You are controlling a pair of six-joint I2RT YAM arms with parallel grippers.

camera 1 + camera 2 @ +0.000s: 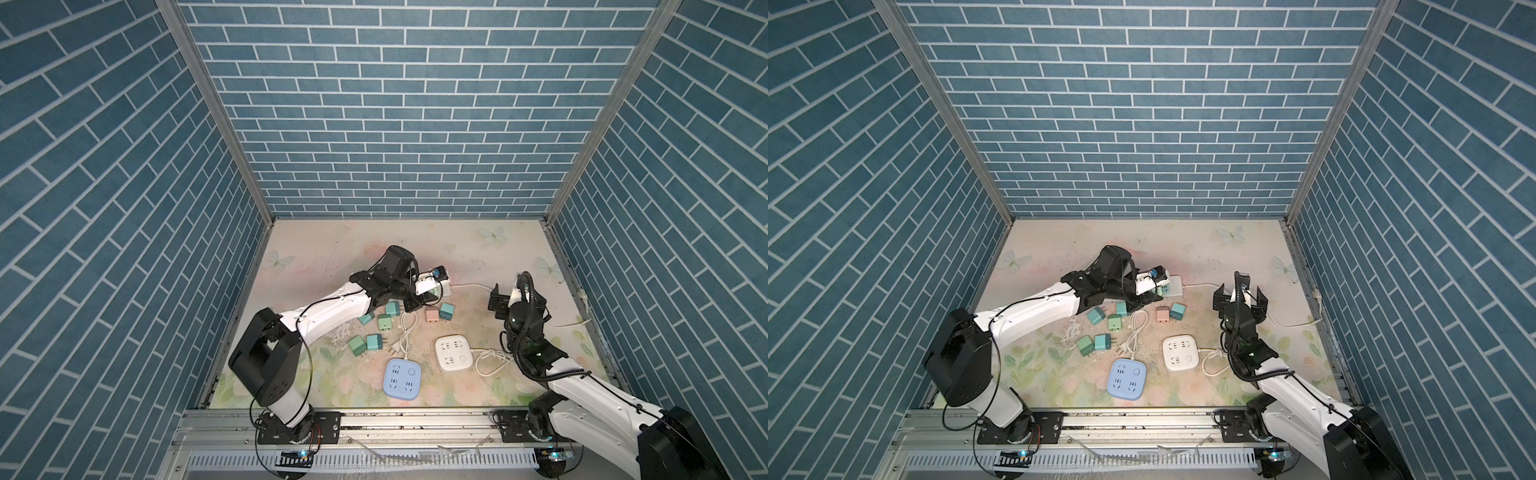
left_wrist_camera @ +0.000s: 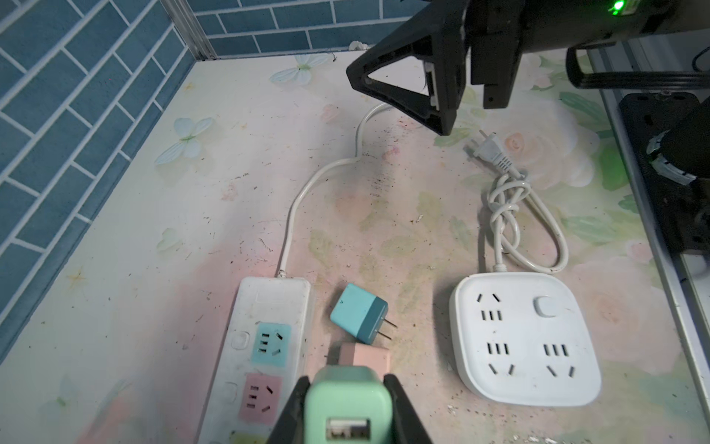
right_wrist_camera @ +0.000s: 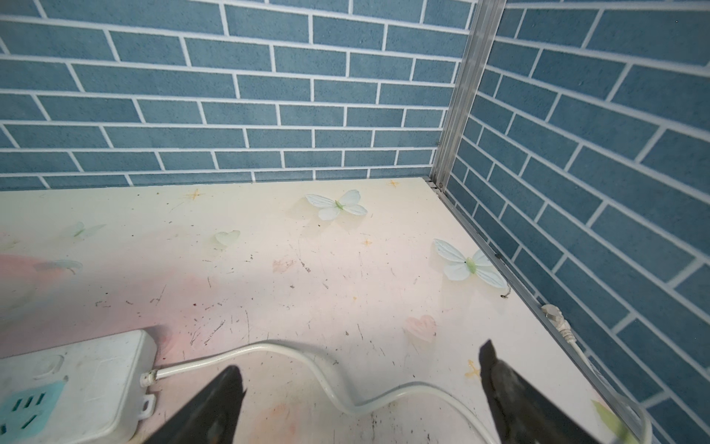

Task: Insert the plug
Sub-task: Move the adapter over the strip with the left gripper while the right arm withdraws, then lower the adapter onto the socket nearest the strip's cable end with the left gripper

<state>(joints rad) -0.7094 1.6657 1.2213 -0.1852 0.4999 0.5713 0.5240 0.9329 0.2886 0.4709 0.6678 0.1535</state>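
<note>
Enclosed surface [image 1: 457, 249] with a floral print, seen from above, and blue brick-pattern walls [image 1: 395, 104] on three sides. All positions are given from the strip [image 1: 444, 284], a long white power strip lying towards the rear centre.

Left pincer [image 2: 345, 378] reaches over the strip's near long edge and is clamped on the green plug [image 2: 347, 399]. The plug's USB face is turned towards the wrist camera and its prongs are hidden. Whether it touches the strip or is held clear of it cannot be told.

Right pincer [image 3: 361, 357] hangs to the right of the strip with its jaws spread wide and nothing between them, above the strip's cord [image 3: 307, 361].

White block [image 1: 455, 353], a square multi-outlet with a knotted lead, lies in front of the strip and to its right. Blue block [image 1: 401, 378] lies in front of the strip, farther forward.

Teal plug [image 2: 359, 313] and pink plug [image 2: 369, 357] lie loose just beside the strip's near edge. More green plugs [image 1: 384, 322] are scattered in front of it and to its left.
</note>
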